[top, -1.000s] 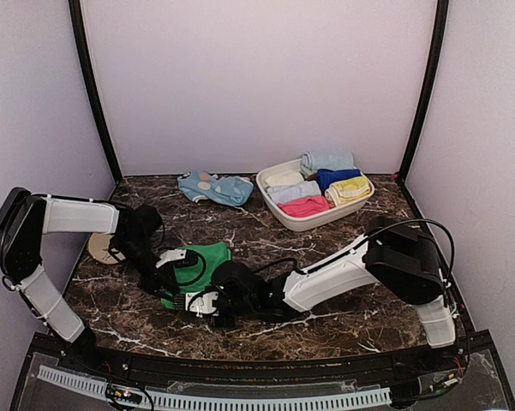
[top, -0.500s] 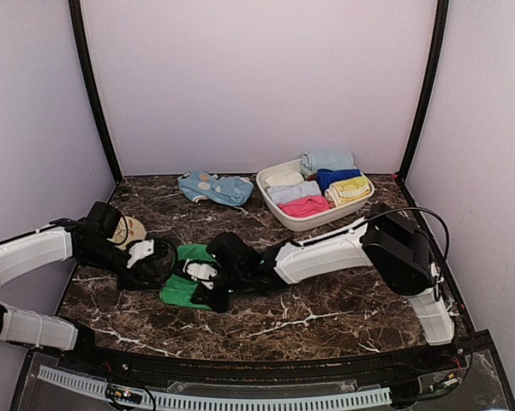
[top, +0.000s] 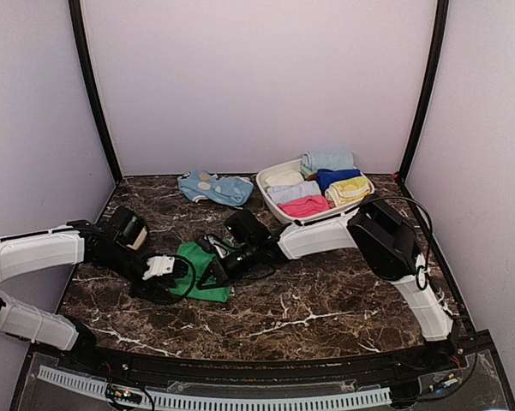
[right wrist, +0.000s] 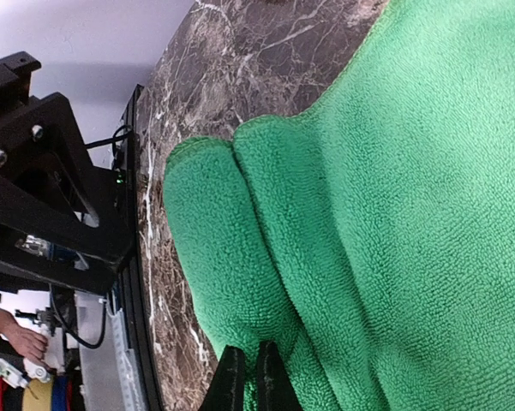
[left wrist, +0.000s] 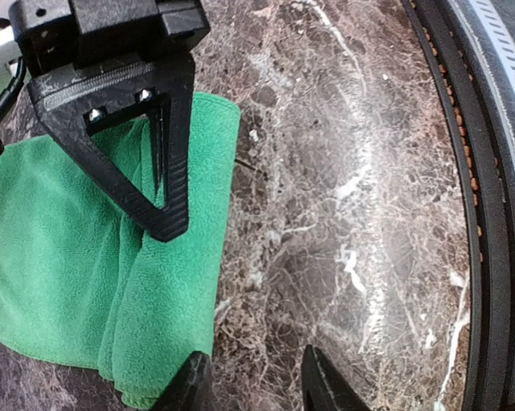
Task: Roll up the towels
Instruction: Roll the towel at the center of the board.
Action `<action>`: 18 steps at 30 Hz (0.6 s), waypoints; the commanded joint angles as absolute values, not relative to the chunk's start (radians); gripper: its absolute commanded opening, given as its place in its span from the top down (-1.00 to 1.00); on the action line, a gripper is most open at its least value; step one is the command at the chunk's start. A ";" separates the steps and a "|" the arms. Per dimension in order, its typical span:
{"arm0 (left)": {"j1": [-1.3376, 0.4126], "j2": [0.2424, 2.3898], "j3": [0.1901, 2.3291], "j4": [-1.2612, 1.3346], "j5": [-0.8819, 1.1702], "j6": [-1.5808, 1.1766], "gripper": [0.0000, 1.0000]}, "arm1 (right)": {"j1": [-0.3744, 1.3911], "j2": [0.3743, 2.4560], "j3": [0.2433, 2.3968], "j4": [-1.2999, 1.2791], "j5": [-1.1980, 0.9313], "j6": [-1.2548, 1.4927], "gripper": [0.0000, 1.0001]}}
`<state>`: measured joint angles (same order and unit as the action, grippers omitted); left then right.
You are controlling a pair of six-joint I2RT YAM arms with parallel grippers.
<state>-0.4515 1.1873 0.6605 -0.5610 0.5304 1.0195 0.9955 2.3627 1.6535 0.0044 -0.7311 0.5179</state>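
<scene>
- Green towel (left wrist: 60,257): lies on the marble table (left wrist: 351,171), one edge doubled into a fold.
- Right gripper (left wrist: 165,224): jaws pinched together on that fold.
- Left gripper (left wrist: 255,383): jaws apart, empty, beside the towel's corner; we judge it should pin that end so both ends turn evenly.

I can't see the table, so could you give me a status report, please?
Left gripper open beside green towel. Right gripper shut at its fold. Towel partly folded. Basket well behind.

green towel (right wrist: 394,214) cut off at right edge; left tool (left wrist: 253,385) cropped by bottom edge.
</scene>
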 commanded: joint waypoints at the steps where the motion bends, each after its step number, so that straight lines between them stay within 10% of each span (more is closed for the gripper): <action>1: -0.465 1.268 0.725 -0.507 0.467 0.957 0.23 | 0.976 2.417 1.695 -0.089 -0.748 0.642 1.00; 11: -0.512 1.372 0.709 -0.392 0.440 0.938 0.22 | 0.974 2.437 1.690 -0.068 -0.725 0.683 1.00; 18: -0.513 1.505 0.745 -0.369 0.401 0.886 0.67 | 0.976 2.356 1.568 0.117 -0.643 0.711 0.67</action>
<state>-0.5087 1.4528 0.7300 -0.3756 0.4252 0.9222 0.9829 2.3859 1.6550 0.0383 -0.7528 0.6815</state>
